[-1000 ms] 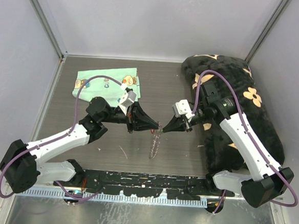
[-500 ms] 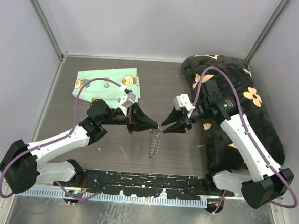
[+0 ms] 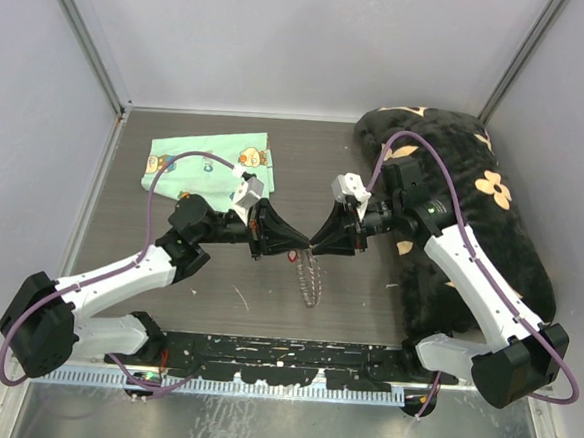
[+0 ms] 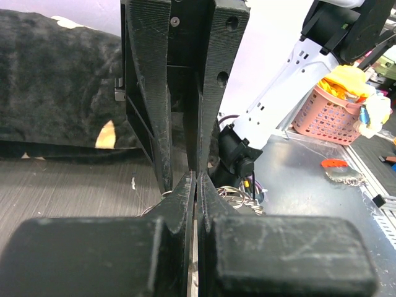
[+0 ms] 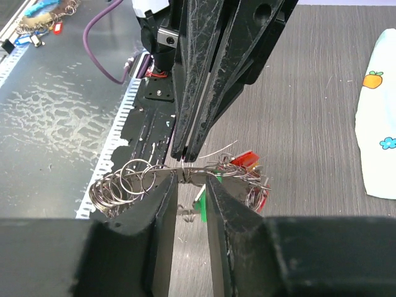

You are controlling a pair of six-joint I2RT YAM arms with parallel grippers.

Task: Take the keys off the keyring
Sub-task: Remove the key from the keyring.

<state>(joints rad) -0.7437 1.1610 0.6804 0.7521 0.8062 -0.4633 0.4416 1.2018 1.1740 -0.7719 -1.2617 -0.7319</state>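
Clamped shut with the left gripper (image 3: 298, 247) on the keyring (image 3: 310, 278) wire. Met tip to tip by the right gripper (image 5: 190, 179), jaws parted a little and straddling the same wire (cannot tell whether touching it). Dangling just beneath both tips: small coils bunched on one side of the right fingers, keys (image 5: 246, 158) with red and green heads on the other.

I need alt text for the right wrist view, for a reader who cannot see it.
The left end effector, shut, enters from the top and pinches the thin wire keyring, just beyond the parted fingers of the right end effector. Small keys with red and green heads hang from it.
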